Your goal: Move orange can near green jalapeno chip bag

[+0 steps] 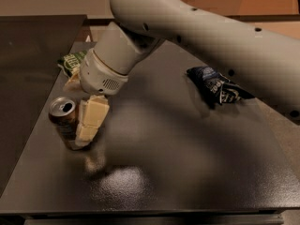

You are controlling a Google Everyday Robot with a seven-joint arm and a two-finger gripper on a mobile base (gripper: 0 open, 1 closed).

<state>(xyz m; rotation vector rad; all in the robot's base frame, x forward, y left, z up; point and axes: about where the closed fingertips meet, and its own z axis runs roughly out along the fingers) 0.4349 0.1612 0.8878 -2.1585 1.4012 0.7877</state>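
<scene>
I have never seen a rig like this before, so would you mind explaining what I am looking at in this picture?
This is one picture from the robot's single camera, looking down at an angle onto a dark table. Where the camera is mounted is not on record.

The large pale grey shape coming in from the upper right is the robot's one arm. At its end is the gripper, the cream-coloured part it uses to take hold of things.

Three things lie on the table. An orange can stands upright near the left edge. A green jalapeno chip bag lies behind it, partly hidden by the arm. A dark blue chip bag lies over on the right.

The gripper is down at the can, right against the can's right side. Whether it has actually grasped the can cannot be told from this picture.
</scene>
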